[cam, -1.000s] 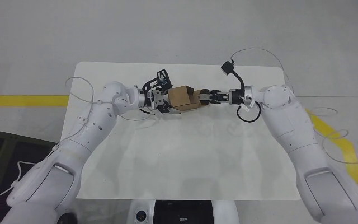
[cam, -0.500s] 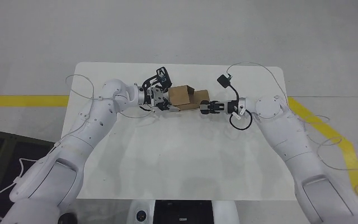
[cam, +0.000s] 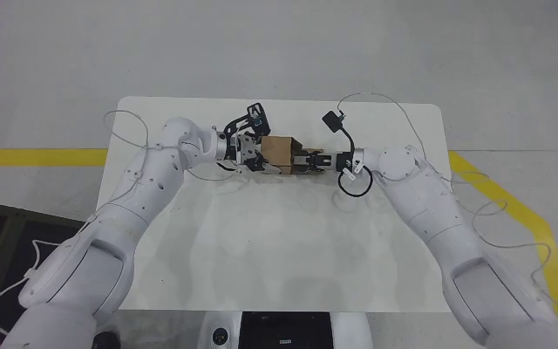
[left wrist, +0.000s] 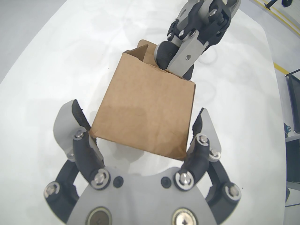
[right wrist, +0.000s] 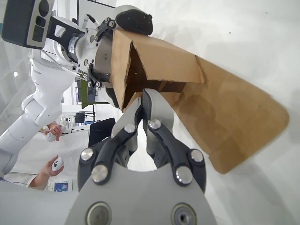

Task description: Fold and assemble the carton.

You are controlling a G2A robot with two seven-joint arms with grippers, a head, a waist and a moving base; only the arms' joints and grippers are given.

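Observation:
A brown carton (cam: 279,150) is held at the table's far middle, one end open, with its flaps loose. My left gripper (left wrist: 138,127) is wide open around the carton's (left wrist: 145,118) closed end, one finger at each side. From the opposite side my right gripper (right wrist: 141,101) is shut, and its tip sits at the open end against a small inner flap. In the right wrist view the carton's wall (right wrist: 164,64) shows above a long outer flap (right wrist: 229,122) that lies spread toward the table. A left finger pad (right wrist: 134,23) presses the carton's far edge. The right gripper (left wrist: 173,57) also shows in the left wrist view.
The white table (cam: 261,262) has free room in front of the carton and at both sides. Thin cables (cam: 384,100) loop over the far edge by the arms. A yellow line (cam: 52,157) runs on the floor beside the table.
My right gripper drew back from the carton, then moved left again into its open end. The left gripper kept its hold with little motion.

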